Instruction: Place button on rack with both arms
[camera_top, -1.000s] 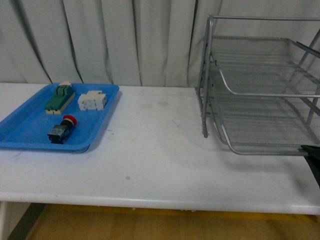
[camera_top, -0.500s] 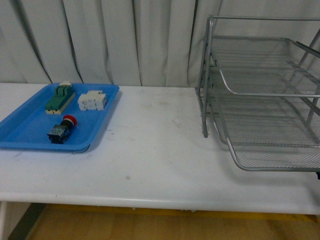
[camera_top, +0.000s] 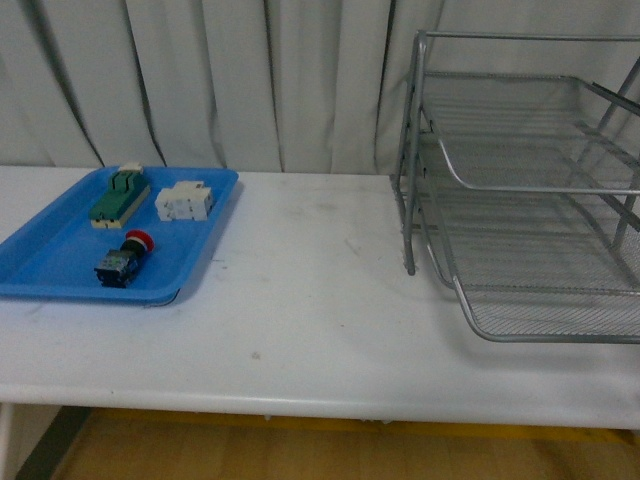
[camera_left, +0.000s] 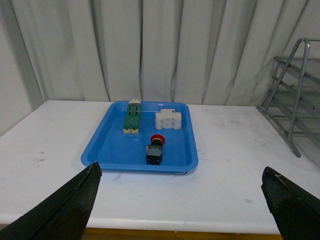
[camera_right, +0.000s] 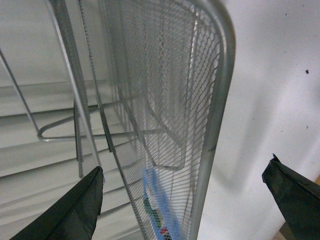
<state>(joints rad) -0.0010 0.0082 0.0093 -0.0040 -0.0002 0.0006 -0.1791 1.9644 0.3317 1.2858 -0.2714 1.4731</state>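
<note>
While the button (camera_top: 122, 260) lies on its side in the blue tray (camera_top: 50, 262), its red cap points toward the tray's far end and its dark body toward the near rim. It touches neither of its neighbours. A white block (camera_top: 184, 201) sits beyond it, and a green-and-beige switch block (camera_top: 120, 196) lies just beside that one, nearer the tray's far left corner. The tray rests on the left part of the white surface (camera_top: 320, 310). The rack (camera_top: 530, 190) stands on the right part, well apart from the tray, with its wire-mesh tiers stacked inside an upright frame and the lowest tier reaching out toward me. A pale curtain (camera_top: 250, 80) hangs behind everything.

My left gripper (camera_left: 180, 172) is spread wide and has hold of nothing. From its wrist view, its two dark fingers frame the tray from the near side, well short of the button. My right gripper (camera_right: 186, 165) is also spread wide with nothing in it. It is held close to the curved rim of one of the rack's mesh tiers, and I cannot tell which tier.
</note>
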